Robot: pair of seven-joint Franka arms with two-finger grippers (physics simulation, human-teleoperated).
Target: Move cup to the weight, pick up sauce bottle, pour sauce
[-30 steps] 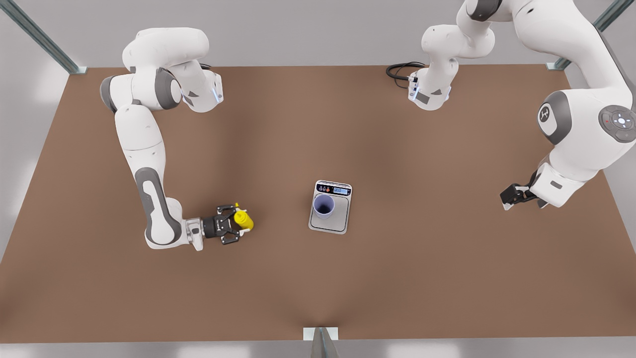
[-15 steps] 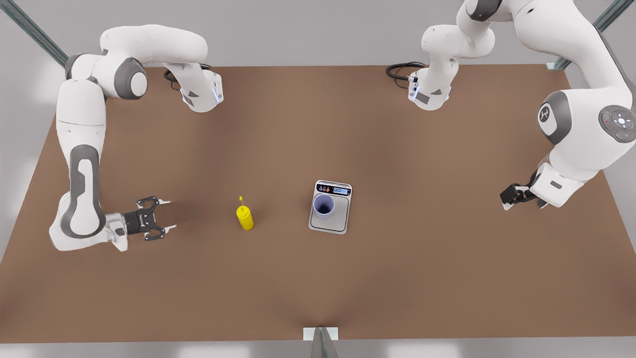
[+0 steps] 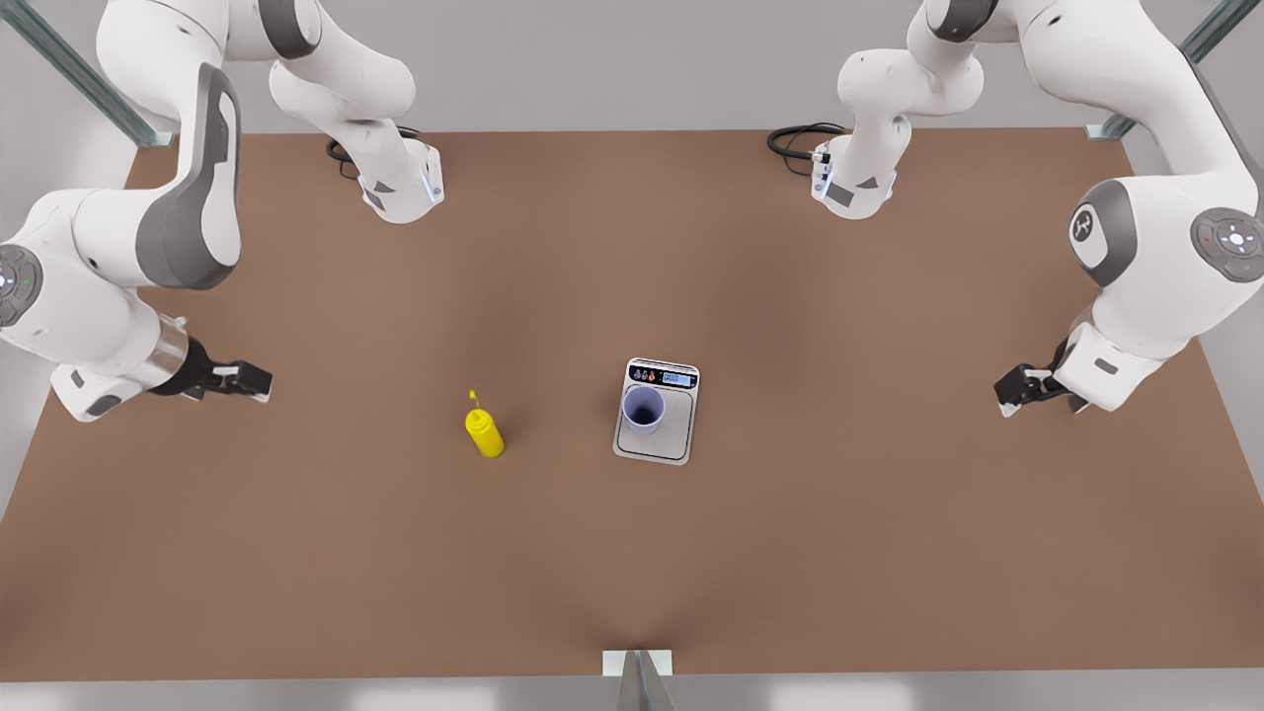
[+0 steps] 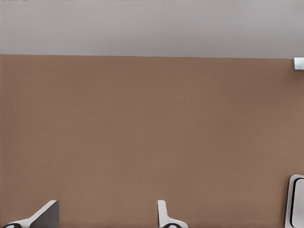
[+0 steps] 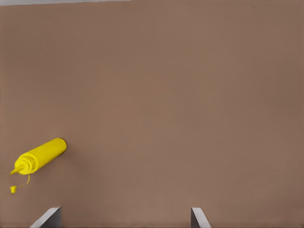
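Pickup pending | cup (image 3: 643, 409) on scale (image 3: 673, 450) | bottle (image 3: 483, 432) upright near scale | right gripper (image 3: 249, 379) spread, far from scale | left gripper (image 3: 1009, 389) spread, idle | advised: level mid-body grip.

A simulated robot test cell is shown: a bare brown tabletop (image 3: 632, 553), plain grey walls, metal frame struts (image 3: 69, 69) at the corners.

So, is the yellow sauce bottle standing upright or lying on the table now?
Upright. In the front view the sauce bottle stands on its base on the table, nozzle up, apart from both hands.
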